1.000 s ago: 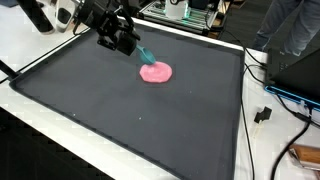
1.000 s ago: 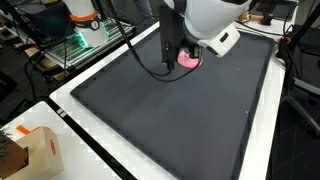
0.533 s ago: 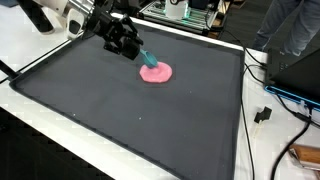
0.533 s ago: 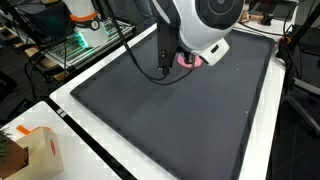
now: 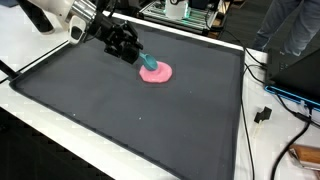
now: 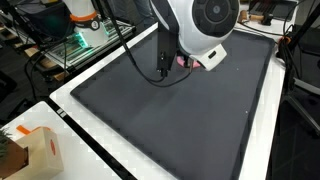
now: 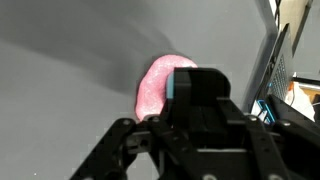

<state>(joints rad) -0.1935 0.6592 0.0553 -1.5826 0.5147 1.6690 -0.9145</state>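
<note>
Pink and flat, the blob (image 5: 156, 72) lies on the dark worktop (image 5: 130, 120), and my tool (image 5: 134, 54) pinches a teal spoon (image 5: 148, 64) whose tip meets its edge, so a hard push could make the spoon slip or drag the blob away.

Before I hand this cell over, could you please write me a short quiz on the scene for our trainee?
1. True or false: the slim teal tool is clamped in the jaws.
2. Pick one: the flat round pink patty lies on (A) the dark grey rectangular mat, (B) a metal tray, (C) a wooden board.
3. Count: how many pink patties are on the mat?

Key: 1 true; 2 A; 3 one.
</note>
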